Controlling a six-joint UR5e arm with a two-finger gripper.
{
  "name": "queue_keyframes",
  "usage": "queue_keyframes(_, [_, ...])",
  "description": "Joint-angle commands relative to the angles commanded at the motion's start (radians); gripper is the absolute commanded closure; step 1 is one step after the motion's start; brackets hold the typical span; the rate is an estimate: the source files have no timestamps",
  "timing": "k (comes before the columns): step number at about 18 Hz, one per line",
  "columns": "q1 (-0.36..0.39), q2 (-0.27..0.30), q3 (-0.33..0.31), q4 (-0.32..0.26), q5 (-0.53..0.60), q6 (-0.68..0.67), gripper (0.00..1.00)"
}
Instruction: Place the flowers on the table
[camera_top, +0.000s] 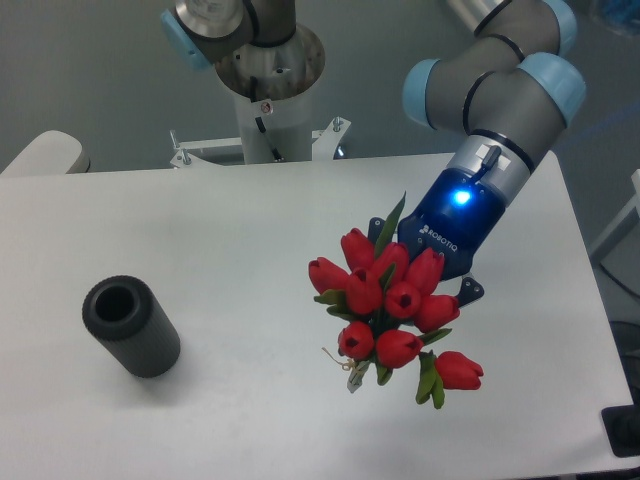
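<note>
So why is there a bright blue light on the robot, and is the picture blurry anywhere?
In the camera view, a blue lamp glows on the gripper body, washed out at its centre; the bunch of red tulip buds looks sharp; the black ribbed cylinder casts only a soft shadow on the white matte table; lighting is even, without strong glare.

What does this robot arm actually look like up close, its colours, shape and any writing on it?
The arm is built of thick silver-grey tubes joined by rounded elbows with light blue caps and black seams. Its gripper has a dark blue-black body with the word ROBOTIQ printed in white and a bright blue light glowing on it. The arm rises from a white post behind the table; a thin dark cable runs down that post.
</note>
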Motion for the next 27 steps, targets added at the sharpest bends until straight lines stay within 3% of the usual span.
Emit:
queue_keyframes(10, [0.005,0.009,0.002,-0.002,0.018,0.028,0.68])
queue_keyframes(16, [-0.008,0.044,-0.012,-0.003,0.23,0.049,0.68])
queue_keyframes(27, [-0.015,0.147,-0.207,-0.003,0.603,0.328,0.68])
